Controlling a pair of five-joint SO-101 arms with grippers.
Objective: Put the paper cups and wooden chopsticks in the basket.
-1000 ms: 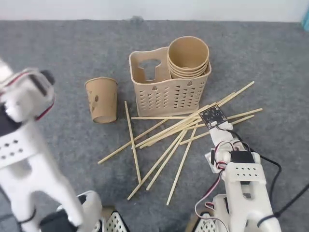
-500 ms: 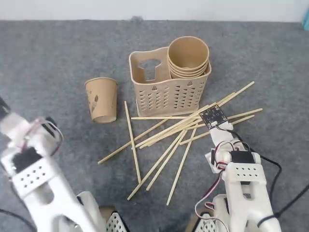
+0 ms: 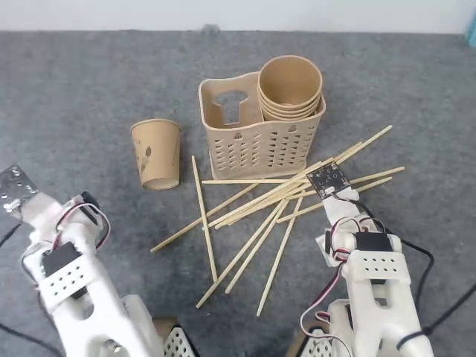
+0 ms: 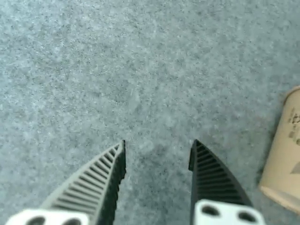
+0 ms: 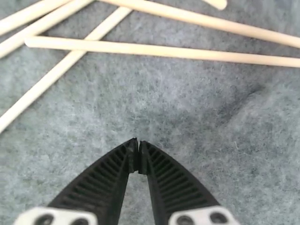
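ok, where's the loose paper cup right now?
High view: the loose paper cup sits on the grey mat, to the robot's left of the basket and apart from it, with the nearest chopstick just to its right.

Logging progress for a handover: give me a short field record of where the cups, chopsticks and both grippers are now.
basket: upright on the carpet
cup stack: inside the basket, at one end
loose cup: on the carpet beside the basket, outside it
chopsticks: scattered on the carpet before the basket, none seen inside
left gripper: open, empty, over bare carpet near the loose cup
right gripper: shut, empty, over carpet near the chopsticks
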